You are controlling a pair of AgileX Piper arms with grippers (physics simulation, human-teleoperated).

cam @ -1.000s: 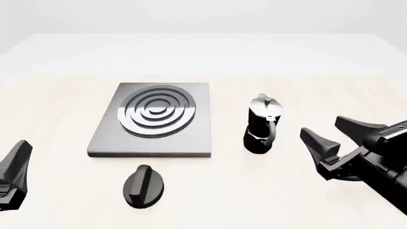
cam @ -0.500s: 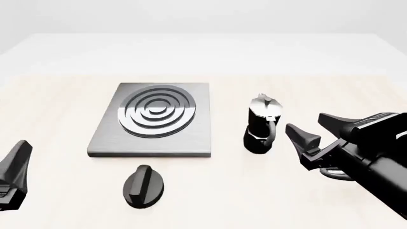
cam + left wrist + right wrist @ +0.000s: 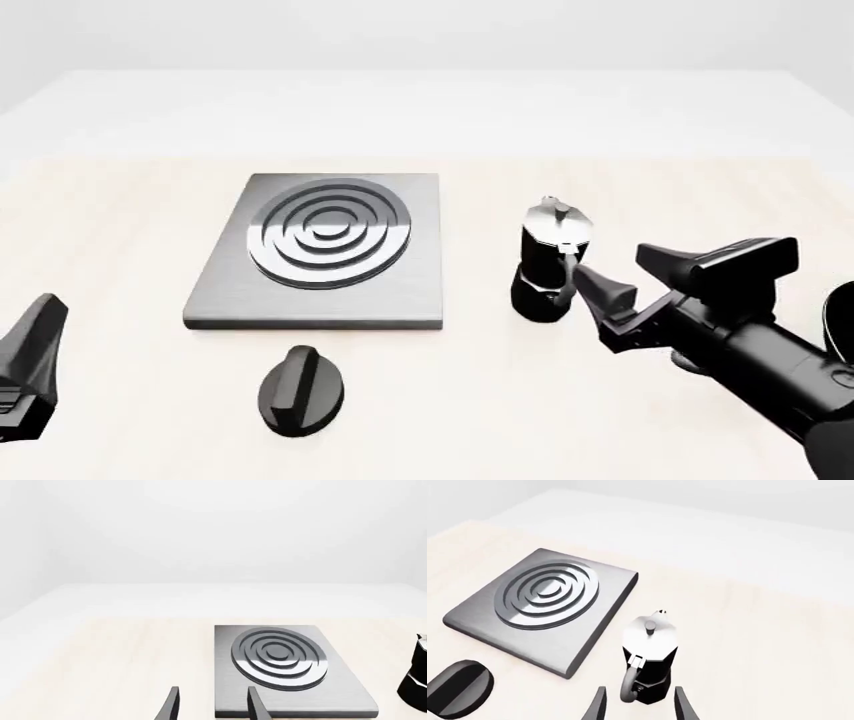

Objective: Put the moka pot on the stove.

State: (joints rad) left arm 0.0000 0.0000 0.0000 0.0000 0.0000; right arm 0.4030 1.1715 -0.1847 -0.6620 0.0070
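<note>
Right pincer [image 3: 638, 276]: released, jaws spread, tips just beside the pot's handle, not touching as far as shows; wrist view has the pot between the two fingers [image 3: 681, 703], just ahead of them.
Pot [image 3: 549, 262]: upright on the counter [image 3: 120, 220], right of the stove, near it but apart; silver lid up, handle toward the right arm.
Stove [image 3: 324, 252]: flat on the counter, ring burner bare.
Knob [image 3: 303, 389]: black oval, nearer the camera than the stove, apart.
Left pincer [image 3: 212, 706]: released, low at left edge, well apart from the pot.
</note>
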